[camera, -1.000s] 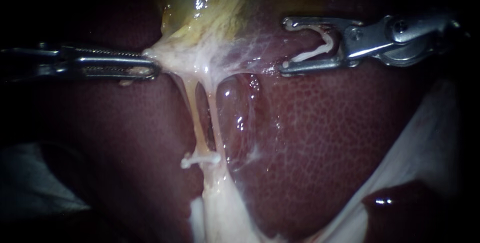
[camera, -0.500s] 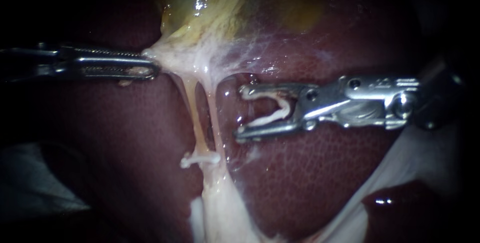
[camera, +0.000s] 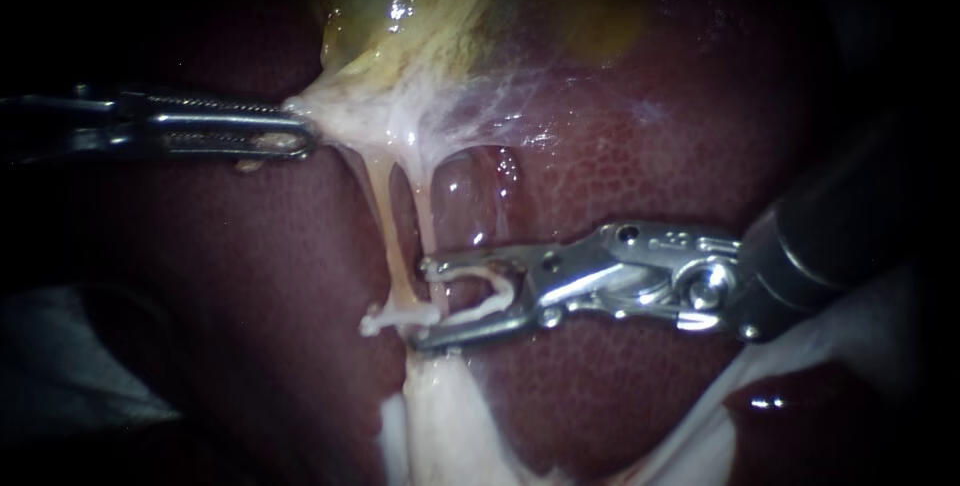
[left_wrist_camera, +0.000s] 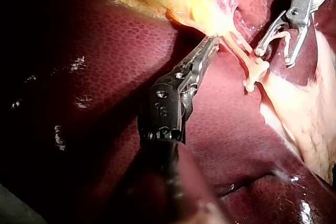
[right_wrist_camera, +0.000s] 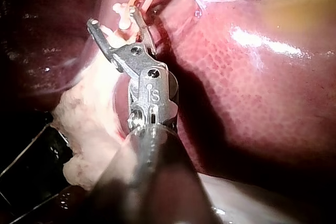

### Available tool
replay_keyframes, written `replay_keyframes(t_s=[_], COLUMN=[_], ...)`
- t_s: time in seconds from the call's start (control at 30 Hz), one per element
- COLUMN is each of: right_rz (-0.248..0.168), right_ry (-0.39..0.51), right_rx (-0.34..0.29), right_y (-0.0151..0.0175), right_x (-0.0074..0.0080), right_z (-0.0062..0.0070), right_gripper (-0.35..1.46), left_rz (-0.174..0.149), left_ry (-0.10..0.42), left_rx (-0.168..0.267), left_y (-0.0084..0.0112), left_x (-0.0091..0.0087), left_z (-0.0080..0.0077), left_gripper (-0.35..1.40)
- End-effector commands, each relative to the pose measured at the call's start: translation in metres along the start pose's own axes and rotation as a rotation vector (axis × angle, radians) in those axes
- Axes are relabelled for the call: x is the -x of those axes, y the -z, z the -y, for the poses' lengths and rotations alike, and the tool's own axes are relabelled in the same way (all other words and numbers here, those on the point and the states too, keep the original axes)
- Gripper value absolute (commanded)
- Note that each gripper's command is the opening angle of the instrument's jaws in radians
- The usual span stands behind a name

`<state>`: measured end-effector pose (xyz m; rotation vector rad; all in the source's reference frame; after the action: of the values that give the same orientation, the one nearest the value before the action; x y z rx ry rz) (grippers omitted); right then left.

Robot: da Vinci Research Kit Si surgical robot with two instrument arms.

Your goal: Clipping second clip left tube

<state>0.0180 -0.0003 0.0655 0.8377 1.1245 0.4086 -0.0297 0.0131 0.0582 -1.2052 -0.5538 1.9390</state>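
Pinching the gallbladder (camera: 420, 16) neck at the frame's left, the left instrument (camera: 298, 136) holds the left tube (camera: 383, 216) taut mid-frame, I guess so the right instrument (camera: 440, 303), jaws wide around a fresh clip (camera: 497, 289), can slot in just above the lower clip (camera: 400, 318).

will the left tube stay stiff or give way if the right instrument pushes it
Likely floppy: the left tube is a thin strand, straight only because the left instrument pulls the pale tissue. Probably slippery; it looks wet. Thin, so likely fragile.
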Motion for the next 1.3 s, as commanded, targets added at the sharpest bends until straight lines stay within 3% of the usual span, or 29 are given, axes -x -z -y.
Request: replay_keyframes(t_s=[0.03,0.33,0.67,0.93,1.3], right_rz=[0.003,0.007,-0.047,-0.098,-0.123], right_ry=[-0.001,-0.005,0.003,-0.009,-0.011], right_rx=[-0.007,-0.004,-0.023,-0.06,-0.111], right_y=[-0.0001,-0.0011,-0.003,-0.0047,-0.0053], right_x=[0.0003,0.0015,0.0007,-0.0003,-0.0018], right_z=[-0.0002,-0.0022,-0.0034,-0.0029,-0.0001], right_gripper=[0.46,0.46,0.48,0.49,0.46], left_rz=[0.0,0.0,0.0,-0.001,-0.002], left_ry=[0.0,0.0,0.0,-0.004,-0.004], left_rx=[0.0,0.0,-0.001,-0.004,-0.005], left_y=[0.0,0.0,-0.0001,-0.0005,-0.0006], left_x=[0.0,0.0,0.0,-0.0002,-0.0002], left_z=[0.0,-0.0001,-0.0001,-0.0004,-0.0004], left_gripper=[-0.35,-0.35,-0.35,-0.35,-0.35])
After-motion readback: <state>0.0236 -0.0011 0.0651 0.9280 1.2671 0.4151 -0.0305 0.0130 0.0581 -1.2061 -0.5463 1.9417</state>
